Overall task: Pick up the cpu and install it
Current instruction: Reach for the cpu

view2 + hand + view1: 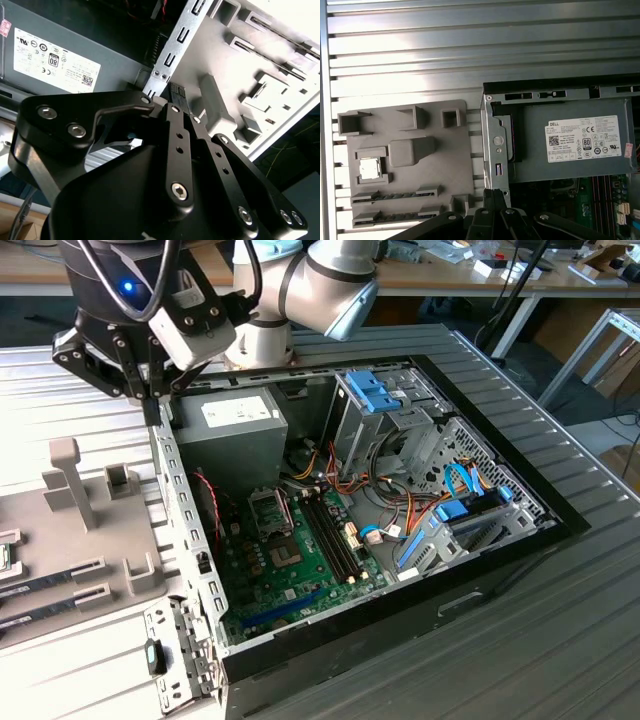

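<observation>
Ribbed grey tabletop point(560, 640), wooden workbench point(440, 278) behind

The exterior view looks down aslant on the open computer case point(183, 502) from well off. The first wrist view faces straight down from high up — the second sits close behind the gripper point(178, 95). All share the power supply point(225, 425) and grey tray point(455, 165).
</observation>
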